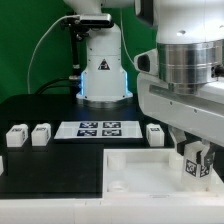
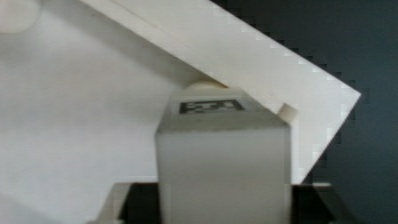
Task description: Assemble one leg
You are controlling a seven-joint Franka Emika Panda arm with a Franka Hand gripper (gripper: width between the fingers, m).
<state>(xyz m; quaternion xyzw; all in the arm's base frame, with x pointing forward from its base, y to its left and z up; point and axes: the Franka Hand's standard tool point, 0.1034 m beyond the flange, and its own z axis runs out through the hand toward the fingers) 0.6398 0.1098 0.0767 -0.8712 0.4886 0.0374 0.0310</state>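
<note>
My gripper [image 1: 193, 168] is shut on a white leg [image 1: 192, 165] with a black-and-white tag. It holds the leg at the exterior view's right, over the large white square tabletop [image 1: 140, 172]. In the wrist view the leg [image 2: 221, 150] fills the middle between my dark fingers [image 2: 146, 202]. Its tagged end points at a corner of the tabletop [image 2: 125, 110], close to a small hole by the rim. I cannot tell whether they touch. Three more legs lie on the black table: two at the left [image 1: 15, 137] [image 1: 41, 133] and one right of the middle [image 1: 155, 133].
The marker board [image 1: 98, 128] lies flat between the loose legs. The arm's white base [image 1: 103, 72] stands behind it. The black table mat [image 1: 50, 175] spreads left of the tabletop. A green wall is at the back.
</note>
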